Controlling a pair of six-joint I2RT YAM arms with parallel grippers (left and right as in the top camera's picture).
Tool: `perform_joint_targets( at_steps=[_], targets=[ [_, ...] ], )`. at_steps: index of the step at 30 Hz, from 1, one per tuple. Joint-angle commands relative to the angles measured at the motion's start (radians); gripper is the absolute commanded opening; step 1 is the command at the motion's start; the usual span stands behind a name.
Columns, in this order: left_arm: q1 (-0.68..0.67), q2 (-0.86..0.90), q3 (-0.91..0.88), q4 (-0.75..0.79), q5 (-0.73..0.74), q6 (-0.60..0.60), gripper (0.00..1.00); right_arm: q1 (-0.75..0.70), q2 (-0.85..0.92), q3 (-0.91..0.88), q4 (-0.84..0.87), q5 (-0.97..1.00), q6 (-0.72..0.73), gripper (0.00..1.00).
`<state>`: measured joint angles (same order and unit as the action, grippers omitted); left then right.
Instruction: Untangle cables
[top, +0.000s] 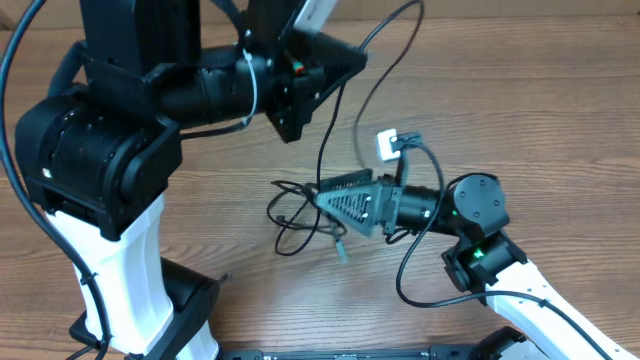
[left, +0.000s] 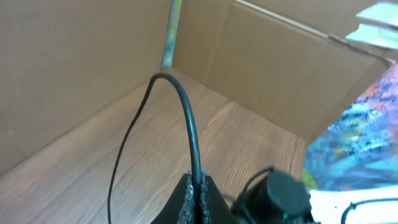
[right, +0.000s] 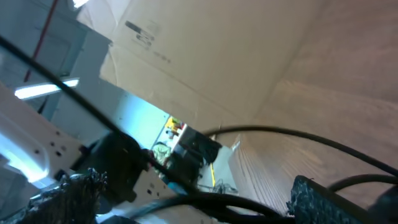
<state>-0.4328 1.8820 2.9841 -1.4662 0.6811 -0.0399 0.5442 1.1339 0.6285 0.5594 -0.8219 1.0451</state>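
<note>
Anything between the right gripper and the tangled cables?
Nothing visible. The right gripper is open right at the cables, and its wrist view shows strands running between its fingers. The left gripper is shut on one strand, off to the side.

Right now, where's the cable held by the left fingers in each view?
Overhead: cable curves from top centre down to mid-frame.
Left wrist: arcs up from shut left fingers, bottom centre.
Right wrist: black strands cross low; cannot tell which.
Shared landmark: wood table.

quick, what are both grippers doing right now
left gripper: closed on a black cable.
right gripper: open over the tangled cables, not gripping anything.
</note>
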Motion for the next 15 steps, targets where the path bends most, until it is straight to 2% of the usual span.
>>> perform_joint_targets(
  at_steps=[1,4,8,15],
  targets=[
    [-0.019,-0.005,0.007,0.029,0.019,-0.085,0.04,0.031,-0.01,0.016,-0.056,0.053,-0.065,0.97],
    [-0.041,-0.005,0.007,0.071,0.029,-0.167,0.04,0.045,-0.01,0.016,-0.171,0.139,-0.086,0.98],
    [-0.062,-0.005,0.007,0.149,0.111,-0.266,0.04,0.046,-0.002,0.016,-0.277,0.232,-0.09,1.0],
    [-0.058,-0.011,0.01,0.396,0.259,-0.427,0.04,0.045,0.056,0.016,-0.395,0.318,-0.109,1.0]
  ],
)
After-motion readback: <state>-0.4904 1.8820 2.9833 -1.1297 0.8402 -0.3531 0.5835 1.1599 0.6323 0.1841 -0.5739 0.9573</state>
